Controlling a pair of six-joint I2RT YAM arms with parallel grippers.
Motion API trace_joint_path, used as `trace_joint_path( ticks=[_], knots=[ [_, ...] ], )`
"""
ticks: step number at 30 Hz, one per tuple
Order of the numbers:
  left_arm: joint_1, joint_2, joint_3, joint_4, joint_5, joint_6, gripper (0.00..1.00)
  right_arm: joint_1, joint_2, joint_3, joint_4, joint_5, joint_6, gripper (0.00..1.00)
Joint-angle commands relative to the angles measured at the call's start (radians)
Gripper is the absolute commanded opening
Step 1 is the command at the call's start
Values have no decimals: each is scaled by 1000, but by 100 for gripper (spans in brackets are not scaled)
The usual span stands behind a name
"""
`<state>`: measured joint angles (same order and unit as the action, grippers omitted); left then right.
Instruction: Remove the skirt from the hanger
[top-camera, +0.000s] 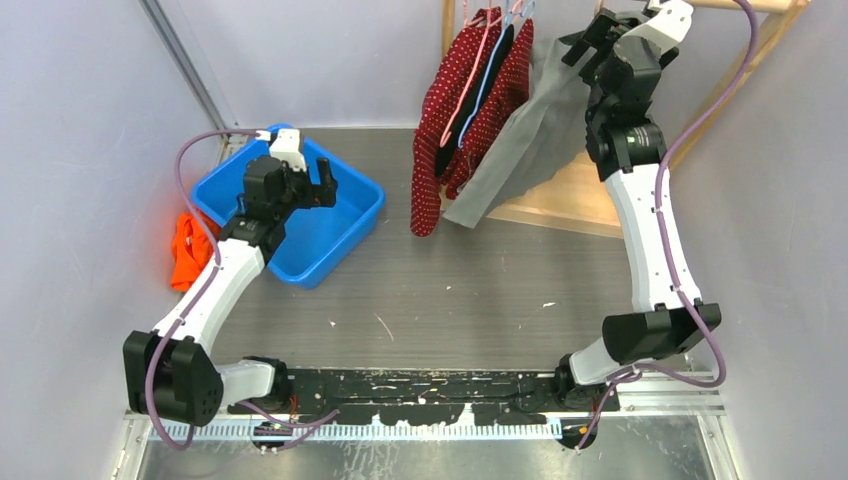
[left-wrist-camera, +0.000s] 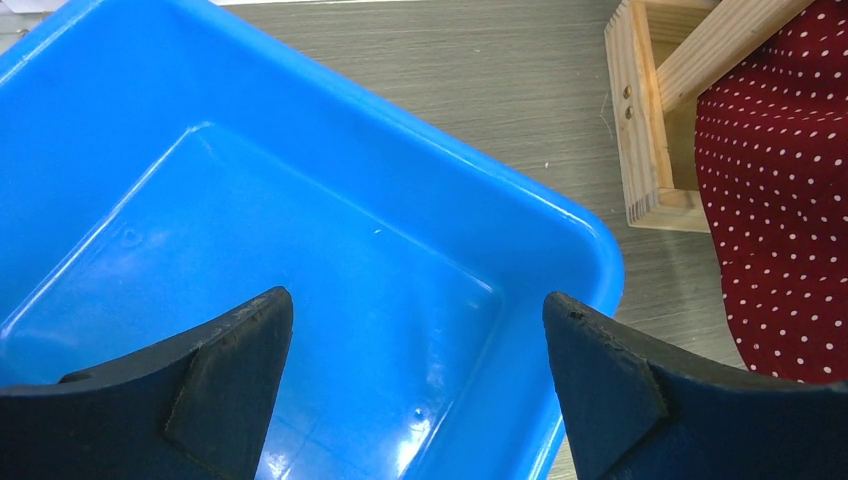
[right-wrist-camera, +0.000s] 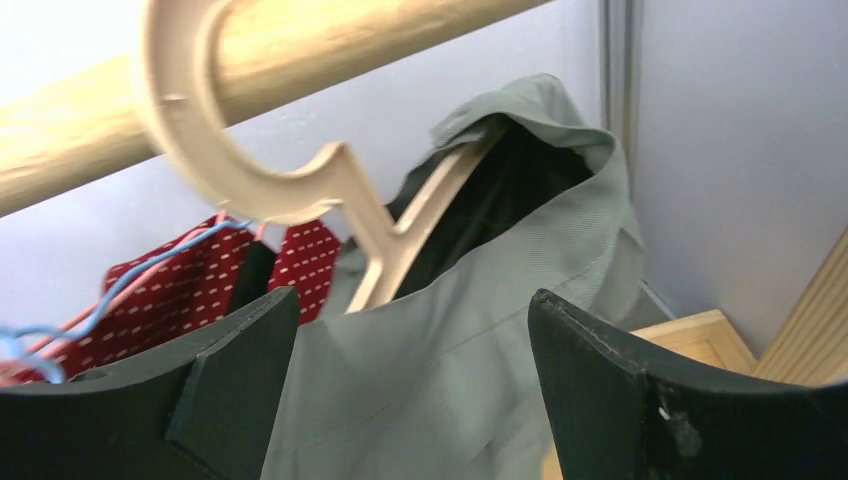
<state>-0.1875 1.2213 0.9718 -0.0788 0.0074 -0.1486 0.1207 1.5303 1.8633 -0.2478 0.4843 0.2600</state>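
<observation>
Arm bases at near edge; grey tabletop (top-camera: 480, 290); pale walls (top-camera: 80, 120).

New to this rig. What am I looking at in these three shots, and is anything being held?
Two robot arms bolted to a grey table. The top view looks down from above; the other two come from cameras on each wrist. The left hand is open, empty, over a blue plastic tub. The right hand is open, raised at the wooden rail, facing a grey-green garment on a beige plastic hanger. A red polka-dot garment hangs beside it. An orange cloth lies by the tub.
</observation>
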Motion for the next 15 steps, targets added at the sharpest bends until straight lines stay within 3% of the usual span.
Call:
trace_joint_path(
  ticks=[1, 6, 15],
  knots=[
    [4, 16, 20, 34, -7, 9, 94, 45, -126, -7, -1, -55, 27, 89],
    [4, 17, 15, 37, -5, 8, 94, 59, -171, -69, 76, -2, 17, 90],
    [4, 9, 18, 28, -13, 17, 94, 60, -40, 20, 92, 21, 17, 90]
  ],
)
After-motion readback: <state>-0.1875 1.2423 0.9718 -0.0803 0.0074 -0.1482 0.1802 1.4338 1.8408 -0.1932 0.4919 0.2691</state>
